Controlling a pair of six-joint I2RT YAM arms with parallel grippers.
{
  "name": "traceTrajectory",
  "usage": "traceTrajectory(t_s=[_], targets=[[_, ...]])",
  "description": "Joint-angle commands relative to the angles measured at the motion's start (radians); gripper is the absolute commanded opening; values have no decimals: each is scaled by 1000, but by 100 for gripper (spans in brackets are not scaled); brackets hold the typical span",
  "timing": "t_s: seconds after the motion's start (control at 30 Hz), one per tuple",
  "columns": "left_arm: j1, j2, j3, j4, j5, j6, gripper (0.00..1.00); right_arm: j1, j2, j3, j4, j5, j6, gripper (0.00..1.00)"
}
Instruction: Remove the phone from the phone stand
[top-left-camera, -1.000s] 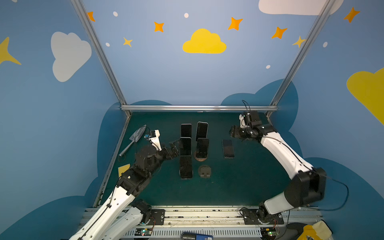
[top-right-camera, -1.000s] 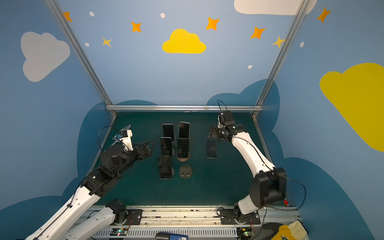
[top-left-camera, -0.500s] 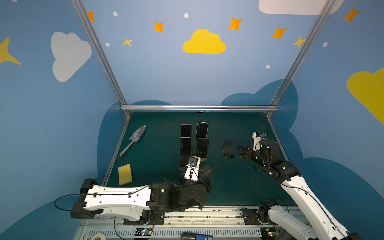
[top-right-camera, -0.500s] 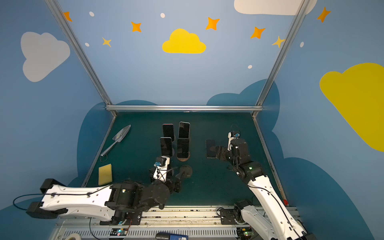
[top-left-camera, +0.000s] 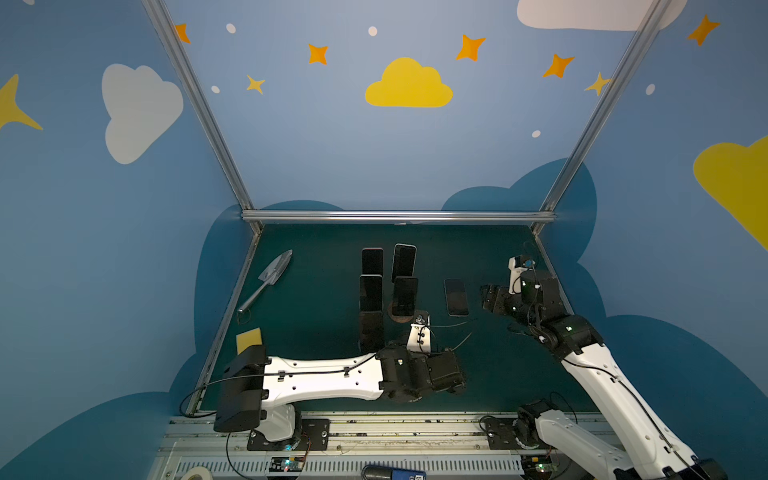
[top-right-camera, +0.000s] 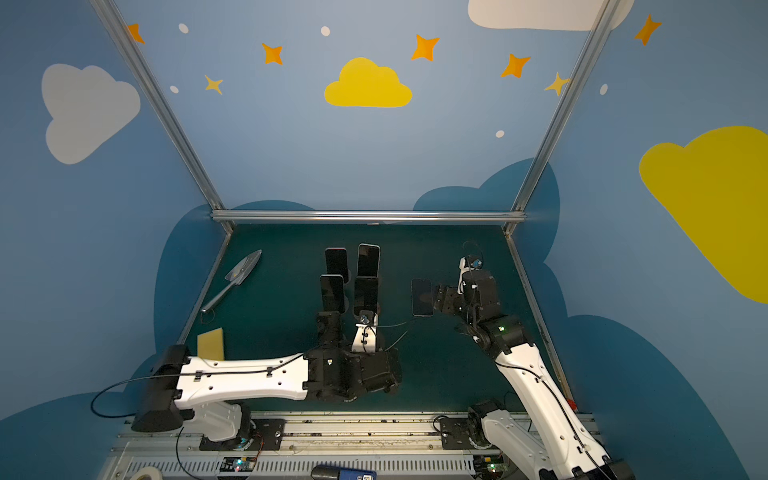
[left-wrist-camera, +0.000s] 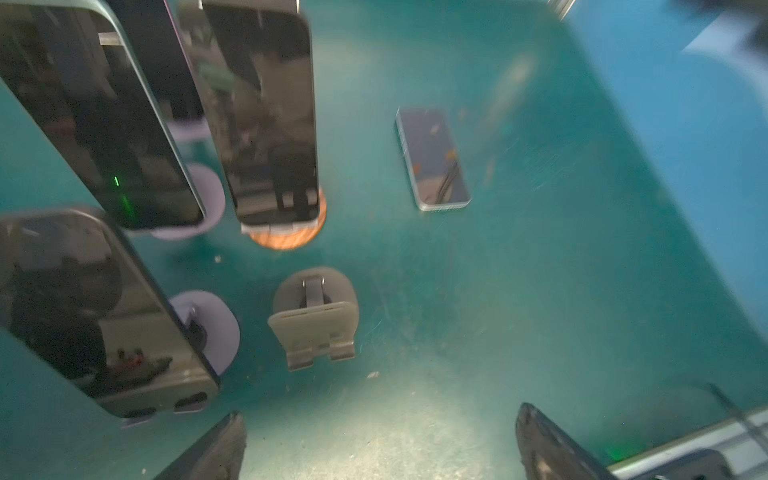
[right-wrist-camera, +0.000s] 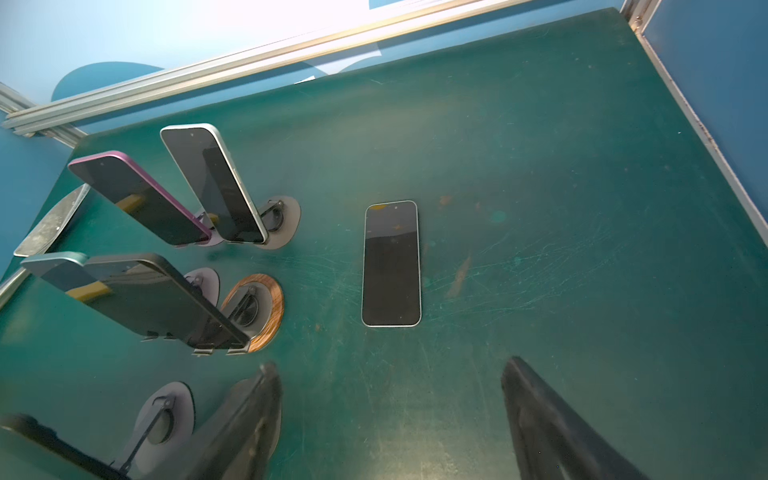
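**A:** How far along is the phone removal?

**B:** It looks done for one handset. A silver-edged phone (right-wrist-camera: 390, 264) lies flat, screen up, on the green mat (right-wrist-camera: 582, 249), and an empty grey stand (left-wrist-camera: 313, 318) sits bare. Five other phones (right-wrist-camera: 141, 199) lean on their stands; I cannot tell whether those are meant to come off too.

**A:** Where are the grippers?

**B:** The right gripper (right-wrist-camera: 390, 365) hangs above the mat with its fingers (right-wrist-camera: 548, 419) spread and nothing between them. The flat phone lies just ahead of the fingertips, centred between them and not touching. The left gripper (left-wrist-camera: 380, 413) is spread wide and empty too, with the bare stand just ahead of its fingers.

**A:** Any room to move?

**B:** Plenty beyond one right finger — bare mat runs out to the aluminium rail (right-wrist-camera: 706, 137) at the table's side. By the other finger the stands crowd close, a wood-rimmed stand (right-wrist-camera: 266, 316) among them — a sideways swing there could topple a leaning phone.
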Motion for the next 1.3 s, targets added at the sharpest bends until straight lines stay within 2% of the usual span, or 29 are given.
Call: traceTrajectory(t_s=[0.0, 0.3, 0.4, 0.57, 0.7, 0.87, 1.13, 1.27], targets=[[27, 25, 21, -54, 73, 18, 100, -8, -2, 6, 9, 10, -12, 84], [47, 135, 74, -107, -14, 20, 100, -12, 8, -26, 50, -9, 6, 84], [47, 142, 48, -114, -44, -22, 100, -13, 14, -31, 56, -16, 7, 85], [54, 105, -32, -38, -47, -40, 100, -16, 26, -42, 72, -25, 4, 84], [61, 139, -33, 14, -23, 0, 100, -17, 40, -50, 107, -69, 33, 85], [71, 163, -65, 66, -49, -18, 100, -18, 59, -50, 136, -117, 56, 84], [86, 241, -32, 99, -64, -7, 99, -19, 61, -61, 154, -126, 76, 84], [84, 257, -31, 94, -120, -14, 97, -19, 51, -72, 159, -128, 77, 84]])
